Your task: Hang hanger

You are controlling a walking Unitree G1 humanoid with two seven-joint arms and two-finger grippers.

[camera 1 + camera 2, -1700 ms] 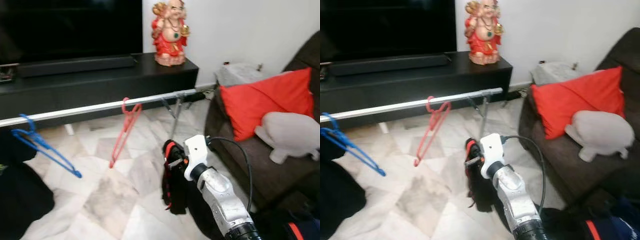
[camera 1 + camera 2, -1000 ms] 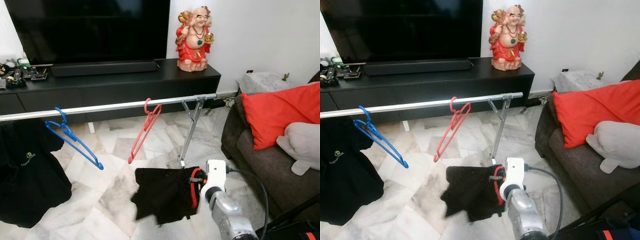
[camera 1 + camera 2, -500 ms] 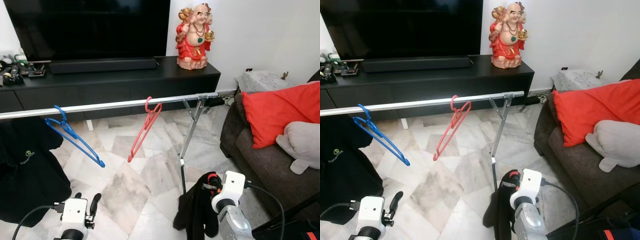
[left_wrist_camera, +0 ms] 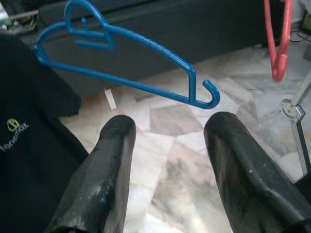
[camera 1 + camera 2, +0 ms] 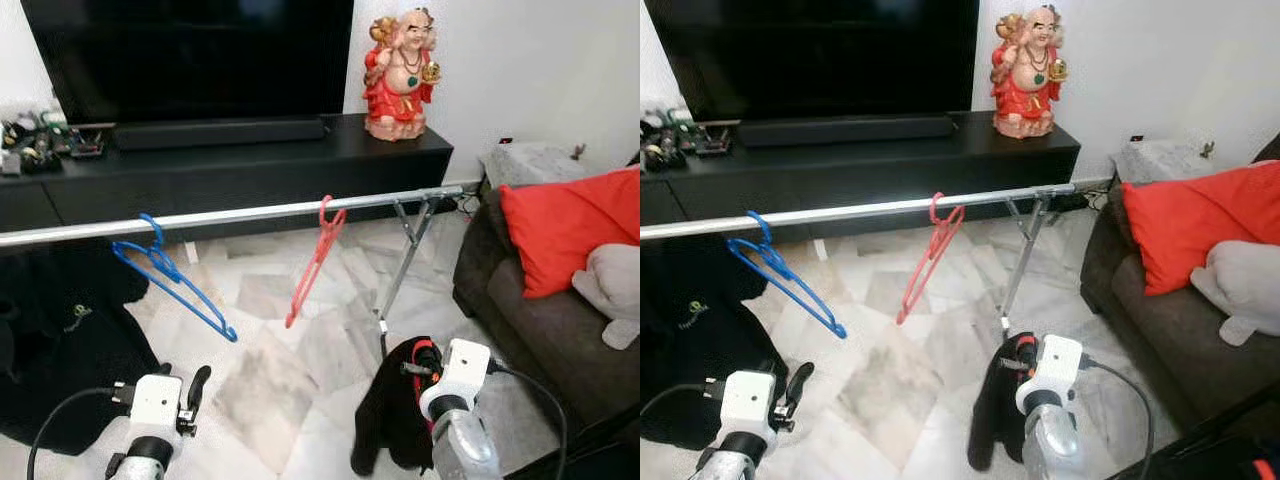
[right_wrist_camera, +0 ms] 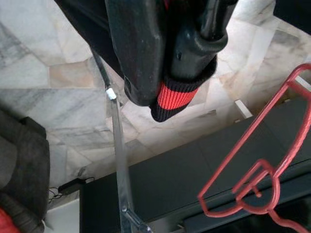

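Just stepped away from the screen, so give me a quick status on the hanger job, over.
Right tool shut on black garment, low by rack leg. Left tool open, facing blue hanger. Blue and red hanger both hang on rail. Nothing in the way.

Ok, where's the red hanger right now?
The red hanger hangs on the silver rail, right of the blue hanger and left of the rail's folding leg, ahead of the right gripper holding a black garment.

The room is evenly bright, with soft daylight and weak shadows on the marble floor. The head views are a little soft. The TV screen and the cabinet under it stay very dark. The left wrist view blurs its close fingers.
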